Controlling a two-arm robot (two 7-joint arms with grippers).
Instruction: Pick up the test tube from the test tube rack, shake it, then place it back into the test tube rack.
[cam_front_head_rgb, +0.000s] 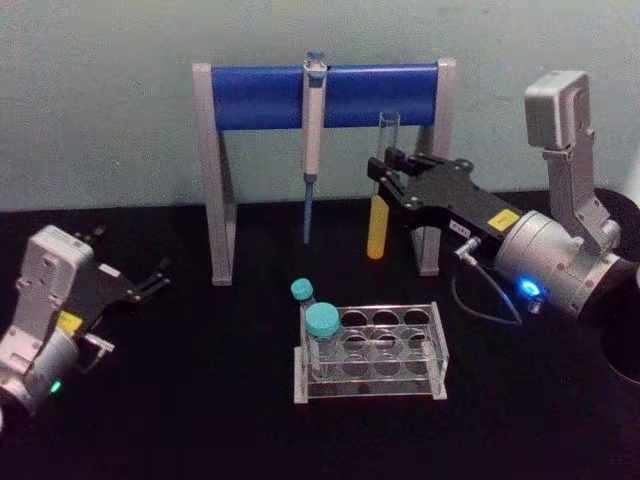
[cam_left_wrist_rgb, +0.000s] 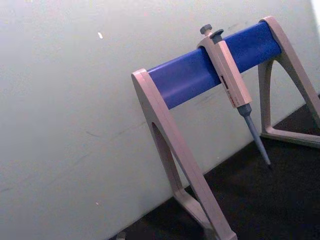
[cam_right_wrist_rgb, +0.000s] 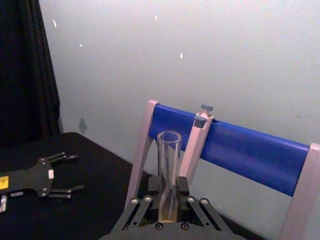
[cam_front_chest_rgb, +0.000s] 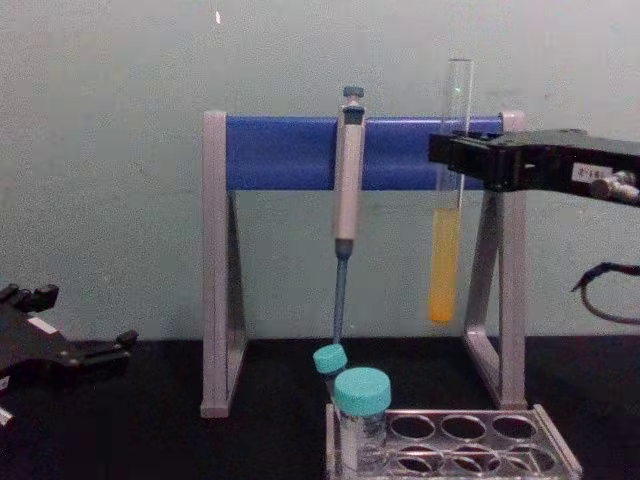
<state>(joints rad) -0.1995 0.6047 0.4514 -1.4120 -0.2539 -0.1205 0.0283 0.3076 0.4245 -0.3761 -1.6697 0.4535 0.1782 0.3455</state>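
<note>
Yellow-filled test tube (cam_front_head_rgb: 376, 225) hangs upright above the rack (cam_front_head_rgb: 372, 390), clamped by the right gripper (cam_front_head_rgb: 385, 172). Left gripper (cam_front_head_rgb: 155, 279) sits open, well apart.

Soft, even light lit the pale wall (cam_front_chest_rgb: 100, 200); the black worktop (cam_front_head_rgb: 200, 420) lay dark. A blue LED (cam_front_head_rgb: 528, 290) glared on the right arm (cam_front_head_rgb: 565, 255).

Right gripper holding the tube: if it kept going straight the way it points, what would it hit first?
Probably the pipette stand: the right gripper, shut on the test tube, points at it, near the hanging pipette. Depth is unclear.
</note>
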